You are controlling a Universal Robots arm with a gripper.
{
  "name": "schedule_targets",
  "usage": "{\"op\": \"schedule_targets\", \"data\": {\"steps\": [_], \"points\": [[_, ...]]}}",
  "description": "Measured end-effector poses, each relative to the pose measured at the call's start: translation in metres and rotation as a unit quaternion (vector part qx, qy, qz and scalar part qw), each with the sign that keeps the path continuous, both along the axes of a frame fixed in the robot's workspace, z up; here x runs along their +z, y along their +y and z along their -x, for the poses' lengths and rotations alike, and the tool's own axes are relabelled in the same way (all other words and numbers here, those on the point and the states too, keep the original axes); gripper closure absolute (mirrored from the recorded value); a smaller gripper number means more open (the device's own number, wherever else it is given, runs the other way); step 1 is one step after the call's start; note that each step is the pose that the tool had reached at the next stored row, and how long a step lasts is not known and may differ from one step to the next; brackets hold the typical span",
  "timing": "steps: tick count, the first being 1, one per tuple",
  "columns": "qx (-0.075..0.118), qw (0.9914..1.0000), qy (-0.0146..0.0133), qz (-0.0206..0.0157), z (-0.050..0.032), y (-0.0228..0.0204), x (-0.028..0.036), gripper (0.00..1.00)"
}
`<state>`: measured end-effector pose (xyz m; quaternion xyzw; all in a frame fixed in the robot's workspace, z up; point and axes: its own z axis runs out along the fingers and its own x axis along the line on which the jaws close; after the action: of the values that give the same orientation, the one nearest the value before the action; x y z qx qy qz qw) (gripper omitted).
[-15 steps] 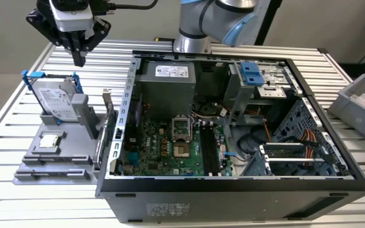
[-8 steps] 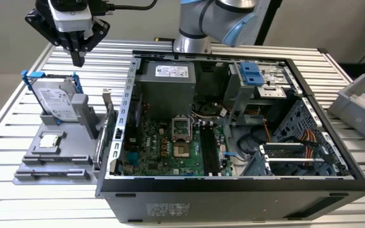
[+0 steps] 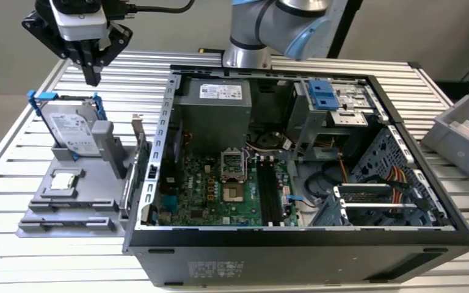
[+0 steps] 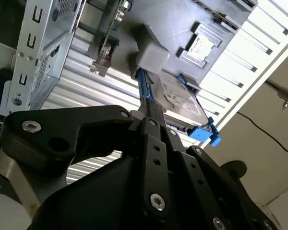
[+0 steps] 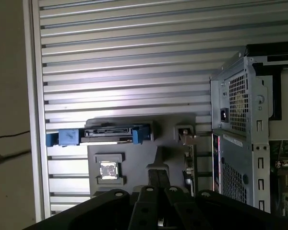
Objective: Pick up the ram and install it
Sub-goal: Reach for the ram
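Note:
The ram (image 3: 142, 166) is a thin stick in the grey fixture (image 3: 63, 210), in the long low holders at its front; in the first wrist view the narrow strip beside the case wall is an expansion card. My gripper (image 3: 93, 77) hangs high above the table's far corner on the exterior view's left, above and behind the fixture and well away from the ram. Its fingers meet at a point with nothing between them. In the second wrist view the gripper (image 4: 143, 115) is shut over the hard drive.
A silver hard drive (image 3: 71, 131) with blue brackets stands upright in the fixture, and a small square CPU (image 3: 65, 181) lies in front of it. The open computer case (image 3: 300, 241) shows the motherboard with long black slots (image 3: 269, 192). A grey bin (image 3: 463, 137) sits at the exterior view's right.

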<state>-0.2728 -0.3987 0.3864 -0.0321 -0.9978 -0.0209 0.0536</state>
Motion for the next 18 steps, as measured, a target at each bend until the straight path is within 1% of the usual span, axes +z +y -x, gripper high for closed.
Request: {"op": "schedule_targets", "data": {"steps": [1,2,3,6,7,8,10,11,12,13,15,16,17,18], "points": [[0.002,1.00000,-0.0001,0.0011,0.0009,0.0000,-0.0001,1.00],[0.004,0.99999,-0.0002,0.0036,0.0016,0.0001,-0.0002,1.00],[0.006,0.99995,-0.0002,0.0073,0.0022,0.0001,-0.0002,1.00],[0.016,0.99965,-0.0005,0.0209,0.0030,0.0002,-0.0007,1.00],[0.020,0.99949,-0.0006,0.0249,0.0033,0.0002,-0.0009,1.00],[0.023,0.99940,-0.0007,0.0259,0.0044,0.0001,-0.0009,1.00],[0.023,0.99940,-0.0006,0.0258,0.0051,0.0002,-0.0009,1.00],[0.023,0.99939,-0.0012,0.0259,0.0051,0.0003,-0.0009,1.00],[0.023,0.99936,-0.0082,0.0261,0.0054,0.0002,-0.0011,1.00],[0.023,0.99923,-0.0172,0.0263,0.0055,0.0003,-0.0011,1.00],[0.024,0.99872,-0.0360,0.0266,0.0055,0.0003,-0.0011,1.00],[0.024,0.99840,-0.0441,0.0264,0.0058,0.0003,-0.0010,1.00],[0.023,0.99801,-0.0533,0.0247,0.0069,0.0003,-0.0012,1.00],[0.023,0.99756,-0.0619,0.0230,0.0087,0.0003,-0.0012,1.00]]}}
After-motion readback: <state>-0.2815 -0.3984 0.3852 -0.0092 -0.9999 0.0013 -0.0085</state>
